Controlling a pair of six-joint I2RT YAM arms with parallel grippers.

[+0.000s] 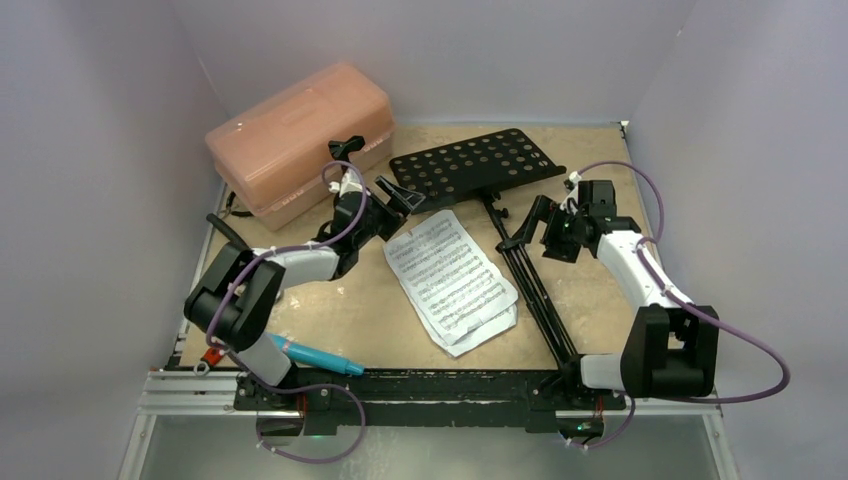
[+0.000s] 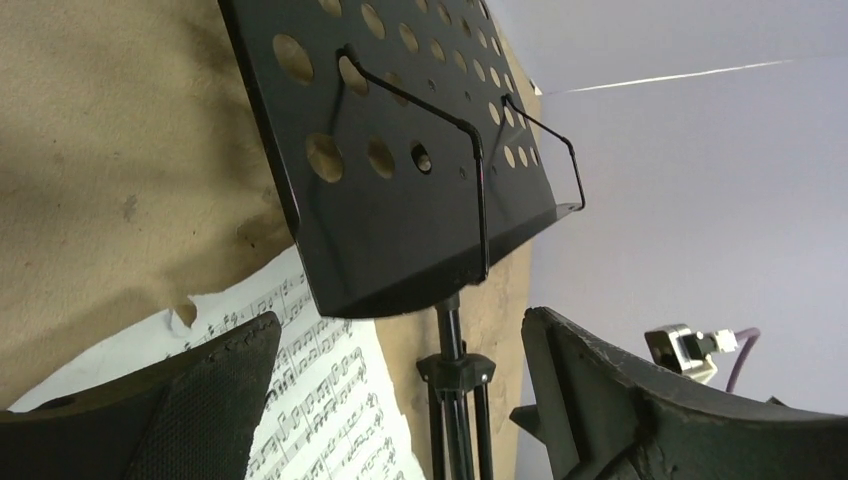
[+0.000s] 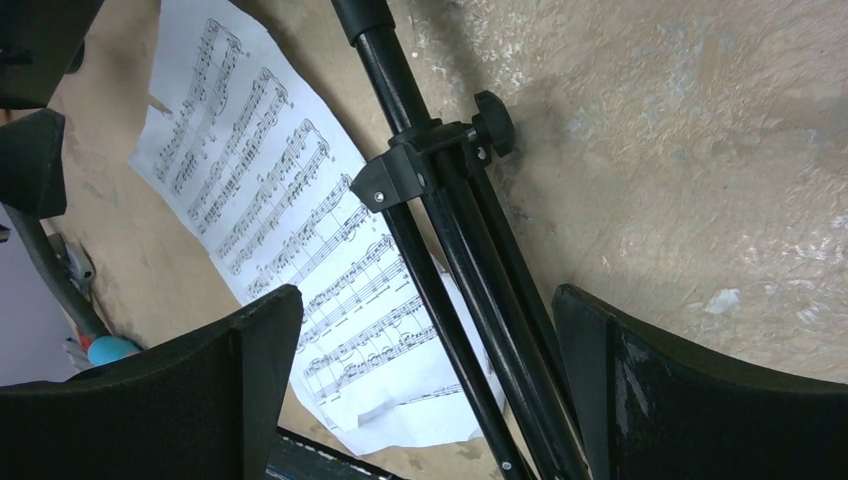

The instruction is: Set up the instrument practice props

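The black music stand lies flat on the table, its perforated desk at the back and its folded tripod legs running toward the near edge. Two white sheet-music pages lie overlapped left of the legs. A cyan microphone rests by the left arm's base. My left gripper is open beside the desk's left corner; in its wrist view the desk and pole lie beyond the left gripper. My right gripper is open, and the legs lie beyond the fingers of the right gripper, untouched.
A pink translucent box stands at the back left, close behind the left arm. A small red-handled tool lies at the near left edge. Purple walls enclose the table on three sides. A black rail runs along the front.
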